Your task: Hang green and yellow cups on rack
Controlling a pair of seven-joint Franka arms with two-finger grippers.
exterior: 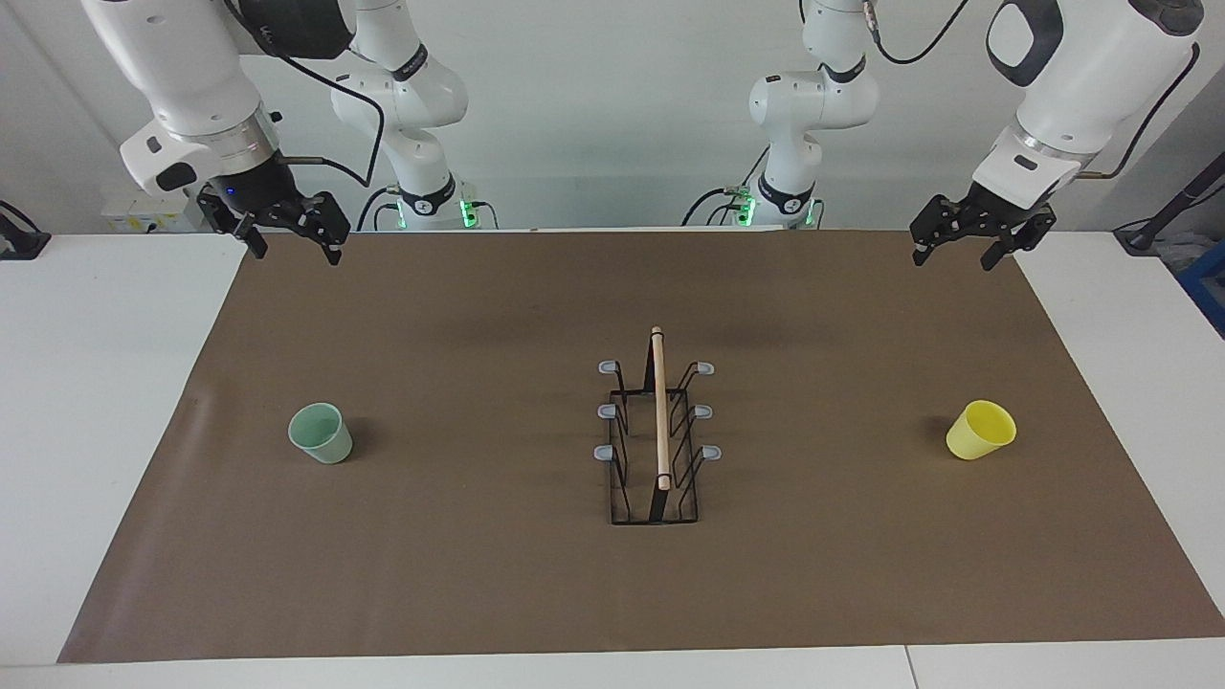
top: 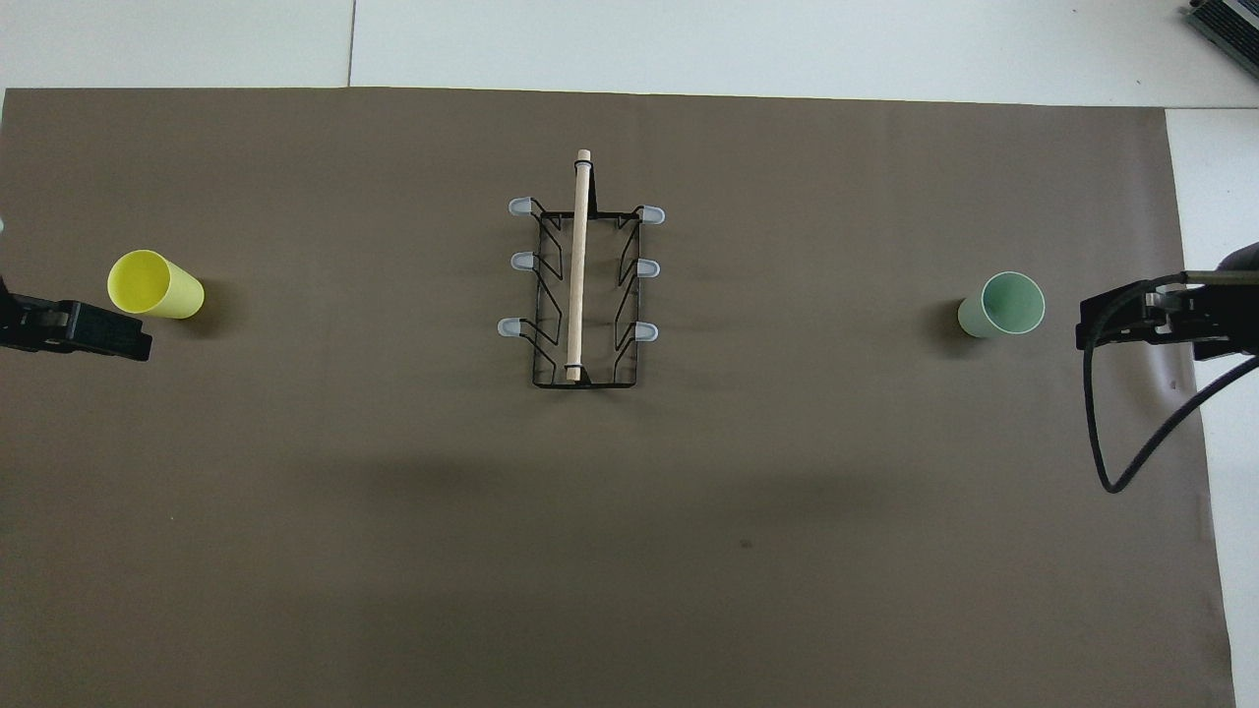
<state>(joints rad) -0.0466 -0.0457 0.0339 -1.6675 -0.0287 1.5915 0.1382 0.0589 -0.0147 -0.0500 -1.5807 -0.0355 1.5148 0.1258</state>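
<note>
Cups sat untouched on the brown mat (exterior: 478, 574): green cup (exterior: 321, 433) upright toward the right arm's end of the table, yellow cup (exterior: 981, 430) toward the left arm's end, looking tipped with its mouth turned away from the rack, though it may have been upright. Rack (exterior: 657, 440) stood mid-table between them, well apart from both, wooden rod (exterior: 659, 407) along the top, all six grey-tipped pegs (exterior: 609, 411) bare. You had the right gripper (exterior: 292, 234) up in the air over the mat at its own end, fingers spread, holding nothing. Left gripper (exterior: 957, 244) was the same at its end: spread, empty, raised. No hang had been done yet. Risks as I judged them: thin tapered plastic would squirt out of the pinch if you grabbed low on the wall or squeezed off-centre; if the yellow one really lay on its side, it could roll on contact. At the rack, a cup coming in off-axis would catch a peg tip and shove the light wire frame across the mat. Both arms converging mid-table could also clash, so stagger them.
</note>
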